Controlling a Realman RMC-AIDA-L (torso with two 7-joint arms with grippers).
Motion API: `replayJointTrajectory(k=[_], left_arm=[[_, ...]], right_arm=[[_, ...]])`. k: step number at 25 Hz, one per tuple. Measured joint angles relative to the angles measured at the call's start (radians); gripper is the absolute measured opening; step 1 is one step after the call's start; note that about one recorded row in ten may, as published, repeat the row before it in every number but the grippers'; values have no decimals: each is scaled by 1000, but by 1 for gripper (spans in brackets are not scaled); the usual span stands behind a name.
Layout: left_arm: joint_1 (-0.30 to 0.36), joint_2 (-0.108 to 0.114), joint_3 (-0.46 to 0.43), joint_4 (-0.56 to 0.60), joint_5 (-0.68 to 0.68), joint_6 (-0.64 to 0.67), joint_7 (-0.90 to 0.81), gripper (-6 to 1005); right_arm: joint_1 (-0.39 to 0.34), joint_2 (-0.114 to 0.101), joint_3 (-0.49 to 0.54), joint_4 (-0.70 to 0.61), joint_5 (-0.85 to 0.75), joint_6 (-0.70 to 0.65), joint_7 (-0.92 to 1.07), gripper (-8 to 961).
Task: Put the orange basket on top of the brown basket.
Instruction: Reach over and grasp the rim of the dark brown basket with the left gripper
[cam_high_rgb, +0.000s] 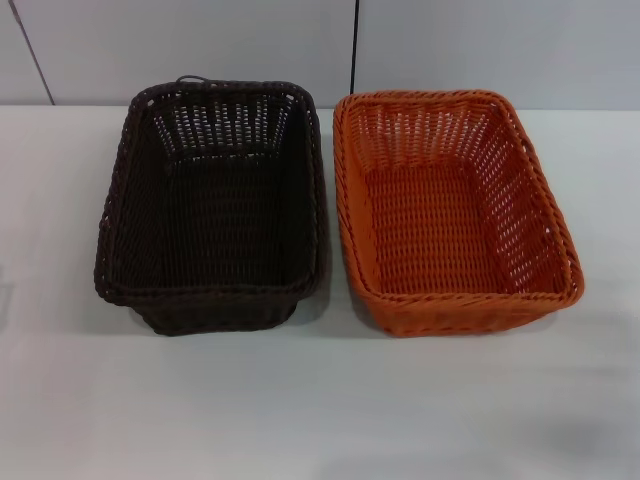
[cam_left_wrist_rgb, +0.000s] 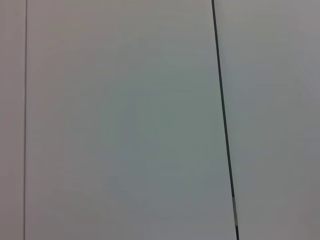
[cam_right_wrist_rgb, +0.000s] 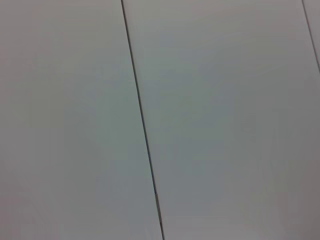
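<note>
The orange basket (cam_high_rgb: 450, 210) stands on the white table at the right of the head view, open side up and empty. The brown basket (cam_high_rgb: 212, 205) stands right beside it on the left, also empty; their long rims nearly touch. Neither gripper shows in any view. Both wrist views show only plain white panels with a dark seam, no basket and no fingers.
The white table (cam_high_rgb: 320, 410) stretches in front of both baskets. A white panelled wall (cam_high_rgb: 200, 40) rises close behind them, with a dark vertical seam (cam_high_rgb: 354, 45) above the gap between the baskets.
</note>
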Motion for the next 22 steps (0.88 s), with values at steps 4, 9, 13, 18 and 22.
replayJointTrajectory(k=[4,9,13,18,22], left_arm=[[0,0,0,1,0,0,1,778],[2,0,1,2,0,-2,4,777],[5,16,24,-41,7,-57,18,776],[56,127,1,-344,36,-321,17,775],[127,222,-95,-717,111,-763,17,774]], right_arm=[[0,0,-1,-2,1,0,0,691],[0,0,-1,-2,1,0,0,691],[0,0,-2,-2,1,-1,0,690],[0,0,-2,-3,-2,-5,0,692],[0,0,-2,-5,-3,-7,0,690]])
